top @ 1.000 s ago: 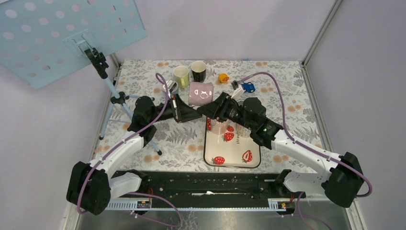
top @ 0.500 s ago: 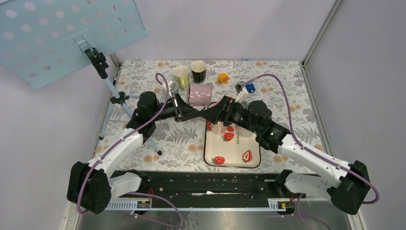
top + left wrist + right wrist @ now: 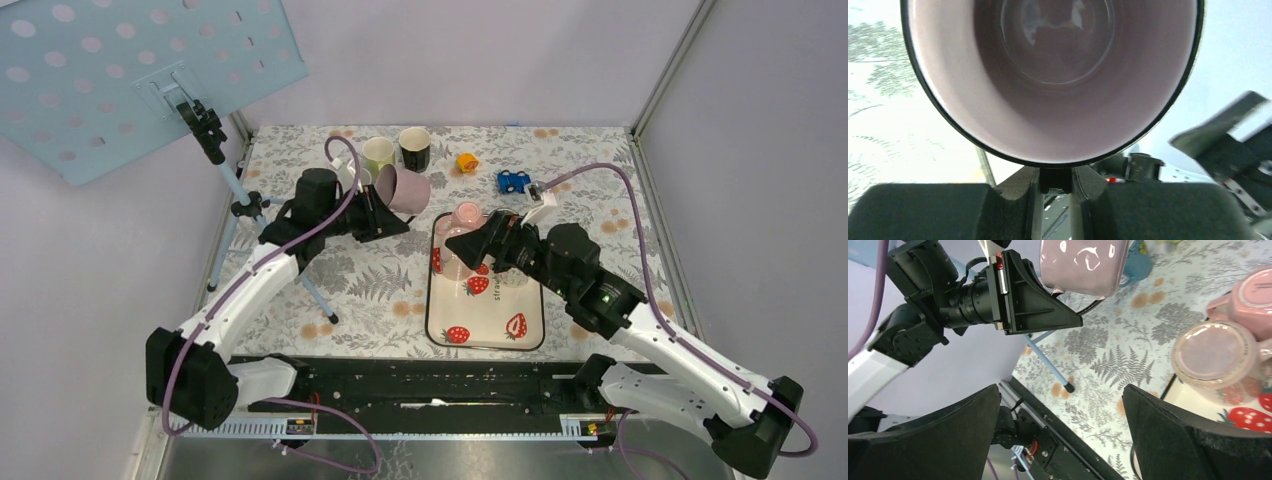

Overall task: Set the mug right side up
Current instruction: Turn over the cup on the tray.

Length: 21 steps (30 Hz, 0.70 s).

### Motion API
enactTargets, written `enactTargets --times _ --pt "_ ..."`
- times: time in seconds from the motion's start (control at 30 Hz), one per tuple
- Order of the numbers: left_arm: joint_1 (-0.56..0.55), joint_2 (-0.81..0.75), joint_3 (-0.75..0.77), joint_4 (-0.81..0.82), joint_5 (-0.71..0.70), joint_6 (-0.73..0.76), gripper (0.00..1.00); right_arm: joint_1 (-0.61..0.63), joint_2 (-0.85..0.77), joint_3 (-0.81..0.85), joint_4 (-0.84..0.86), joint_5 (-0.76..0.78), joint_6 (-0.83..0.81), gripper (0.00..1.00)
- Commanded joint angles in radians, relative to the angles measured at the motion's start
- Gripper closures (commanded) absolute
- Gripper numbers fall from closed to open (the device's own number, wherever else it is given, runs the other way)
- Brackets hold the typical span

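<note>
Your left jaws pinch the handle of the glossy pink ceramic mug (image 3: 405, 188), which is held tilted on its side, just far-left of the strawberry-print tray (image 3: 485, 335). Your right jaws gape wide and hold nothing. What's left, as I judge it: tip the mug mouth-up and set it on the surface.

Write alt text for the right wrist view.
The left gripper clamps the handle of a glossy pink mug, held on its side above the floral tablecloth. The right gripper frames the bottom, open and empty; an upside-down pink cup sits at right on a strawberry tray.
</note>
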<state>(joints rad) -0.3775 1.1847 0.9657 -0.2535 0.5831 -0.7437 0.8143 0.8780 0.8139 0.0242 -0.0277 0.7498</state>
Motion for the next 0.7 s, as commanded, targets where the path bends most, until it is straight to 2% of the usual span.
enactTargets --times 0.0,0.3,0.67 --pt "-0.012 0.071 0.105 -0.075 -0.126 0.149 1.0 0.006 -0.041 0.041 -0.09 0.106 -0.094 0.0" --pt "-0.113 0.282 0.332 -0.291 -0.441 0.278 1.0 0.007 -0.065 0.053 -0.138 0.153 -0.14 0.0" --pt "-0.129 0.526 0.48 -0.352 -0.625 0.339 1.0 0.005 -0.105 0.062 -0.184 0.208 -0.161 0.0"
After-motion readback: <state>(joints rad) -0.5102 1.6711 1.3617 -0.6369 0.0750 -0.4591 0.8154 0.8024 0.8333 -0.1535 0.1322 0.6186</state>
